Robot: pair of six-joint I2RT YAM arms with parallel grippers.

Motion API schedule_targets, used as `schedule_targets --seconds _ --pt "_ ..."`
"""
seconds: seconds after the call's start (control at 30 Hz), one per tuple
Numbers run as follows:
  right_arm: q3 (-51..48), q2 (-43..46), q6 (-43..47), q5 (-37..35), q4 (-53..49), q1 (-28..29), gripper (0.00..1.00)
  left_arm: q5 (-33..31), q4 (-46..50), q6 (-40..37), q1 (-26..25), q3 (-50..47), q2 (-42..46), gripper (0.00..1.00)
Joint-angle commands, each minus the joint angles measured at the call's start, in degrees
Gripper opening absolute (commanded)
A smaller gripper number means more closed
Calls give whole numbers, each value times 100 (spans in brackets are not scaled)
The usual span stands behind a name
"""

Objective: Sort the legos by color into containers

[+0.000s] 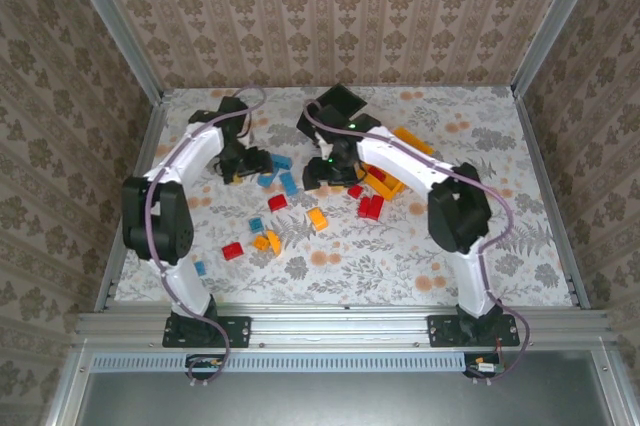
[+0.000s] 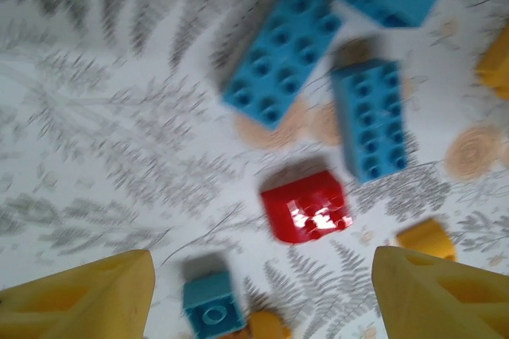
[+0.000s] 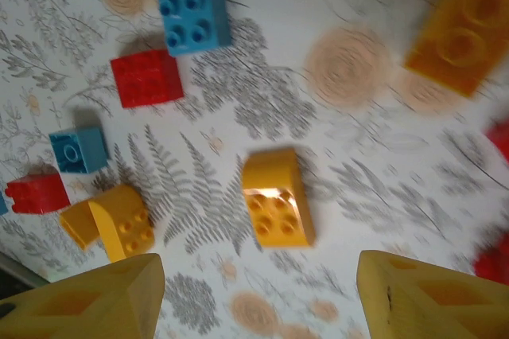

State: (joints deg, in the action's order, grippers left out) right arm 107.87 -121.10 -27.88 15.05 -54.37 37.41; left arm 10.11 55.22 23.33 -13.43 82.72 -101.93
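Each hand looked to be lining up a pick. The left hand (image 2: 262,283) hung above the table (image 2: 95,140), its yellow fingers (image 2: 79,299) spread wide with nothing between them. A small blue lego (image 2: 211,305) lay almost under the gap, toward 9 o'clock, with an orange piece (image 2: 262,325) just beside it. A red lego (image 2: 306,205) sat a little farther out at 1 o'clock, and 3 longer blue legos (image 2: 278,52) lay beyond at 12 to 1 o'clock.

To do this well, the left hand would need to settle on 1 brick, centre the gap over it, square the pads to 2 flat sides and drop straight down, so the neighbour was not nudged.

The right hand (image 3: 260,275) was likewise spread and empty. An orange lego (image 3: 276,197) lay at 12 o'clock just past its gap, apart from the other bricks and slightly turned, so a small wrist twist seemed wise.

Farthest off, in the top view, a black container (image 1: 345,101) stood at about 12 o'clock from the right hand, seemingly tipped.
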Motion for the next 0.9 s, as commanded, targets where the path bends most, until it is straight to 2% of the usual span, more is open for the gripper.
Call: schedule_targets --seconds 0.0,0.2,0.43,0.73,0.87 --pt "743 -613 304 -31 -351 116 65 260 -13 131 386 -582 689 73" --pt "2181 -1688 664 -353 -672 356 64 583 -266 363 895 -1483 1566 73" --pt "3289 -2551 935 -1153 -1008 574 63 868 -247 374 1173 -1807 1954 73" --pt "3886 -3099 942 -1547 -965 728 63 1096 -196 285 1410 -2016 2150 73" --pt "3909 -3256 976 -1842 -935 803 59 1091 -130 235 1435 -1995 2166 73"
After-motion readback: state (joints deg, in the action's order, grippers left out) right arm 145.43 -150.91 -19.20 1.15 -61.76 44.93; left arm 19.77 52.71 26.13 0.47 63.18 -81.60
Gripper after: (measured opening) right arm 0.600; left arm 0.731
